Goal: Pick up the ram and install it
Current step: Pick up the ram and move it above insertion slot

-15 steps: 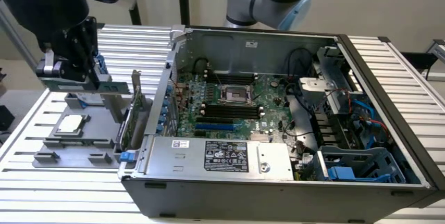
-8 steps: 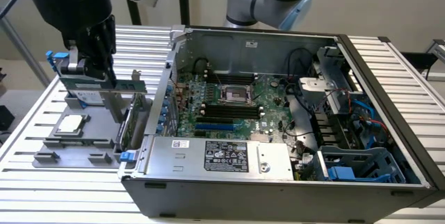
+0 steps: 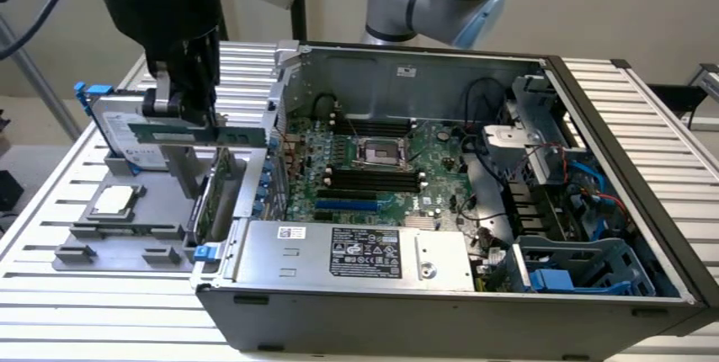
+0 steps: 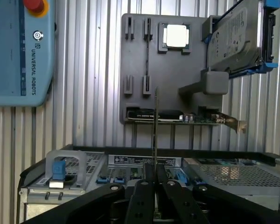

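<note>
One long green ram (image 3: 231, 135) is clamped in the pincer (image 3: 185, 116), whose dark fingers (image 4: 142, 196) are drawn almost together on the strip's two flat faces. In the exterior view the strip lies level and lengthwise, reaching out from the pincer toward both the exterior view's left and right. It hangs above the grey holder (image 3: 124, 240) on the slatted desk (image 3: 67, 303), just outside the wall of the open computer case (image 3: 450, 311). In the wrist view the ram appears edge-on, as a thin line rising from between the fingertips. The holder carries a square silver processor chip (image 3: 116, 200), a hard drive (image 3: 113, 122) with blue rails, and an expansion card (image 3: 214, 198) standing on edge right under the ram. The motherboard (image 3: 337, 139) lies inside the case, and its black slots (image 3: 371, 181) are well apart from the held strip
</note>
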Controlling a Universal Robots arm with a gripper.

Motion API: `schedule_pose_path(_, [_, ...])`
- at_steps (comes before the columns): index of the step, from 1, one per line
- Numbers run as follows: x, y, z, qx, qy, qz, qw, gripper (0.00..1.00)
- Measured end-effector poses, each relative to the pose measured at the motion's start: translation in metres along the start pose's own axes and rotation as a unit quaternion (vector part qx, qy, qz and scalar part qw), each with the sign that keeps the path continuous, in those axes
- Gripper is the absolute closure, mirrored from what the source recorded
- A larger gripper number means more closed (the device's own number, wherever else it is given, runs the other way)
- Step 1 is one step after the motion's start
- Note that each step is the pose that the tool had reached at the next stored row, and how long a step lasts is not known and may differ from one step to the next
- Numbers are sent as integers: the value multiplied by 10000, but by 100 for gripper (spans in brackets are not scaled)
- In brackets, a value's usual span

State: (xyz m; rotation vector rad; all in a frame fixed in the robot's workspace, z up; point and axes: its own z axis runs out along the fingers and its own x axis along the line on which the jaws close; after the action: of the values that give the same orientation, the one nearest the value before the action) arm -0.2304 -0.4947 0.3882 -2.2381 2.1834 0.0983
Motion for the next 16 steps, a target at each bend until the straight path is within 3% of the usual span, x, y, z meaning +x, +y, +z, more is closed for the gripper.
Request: schedule_pose_path(16, [-14, -658, -32, -49, 28, 4, 10000, 86])
